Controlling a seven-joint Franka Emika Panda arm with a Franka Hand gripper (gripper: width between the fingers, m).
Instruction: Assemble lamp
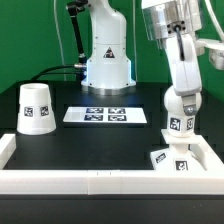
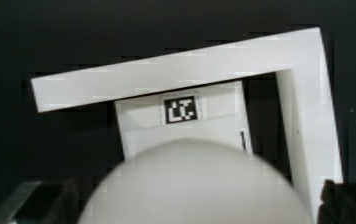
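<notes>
My gripper (image 1: pixel 188 100) is opening around the upper part of the white bulb (image 1: pixel 180 143), which stands upright, at the exterior view's right. The flat square base (image 1: pixel 170 160) lies right under it, in the corner of the white frame. The bulb's foot rests on the base. In the wrist view the bulb's ball (image 2: pixel 189 180) fills the space between my dark fingers (image 2: pixel 344 196), and beyond it the tagged base (image 2: pixel 219 125) shows. The cone shade (image 1: pixel 34 108) stands alone at the exterior view's left.
The marker board (image 1: pixel 96 116) lies mid-table. A white frame wall (image 1: pixel 100 180) runs along the front and up both sides, and it shows as a corner in the wrist view (image 2: pixel 175 70). The arm's white pedestal (image 1: pixel 105 62) stands at the back.
</notes>
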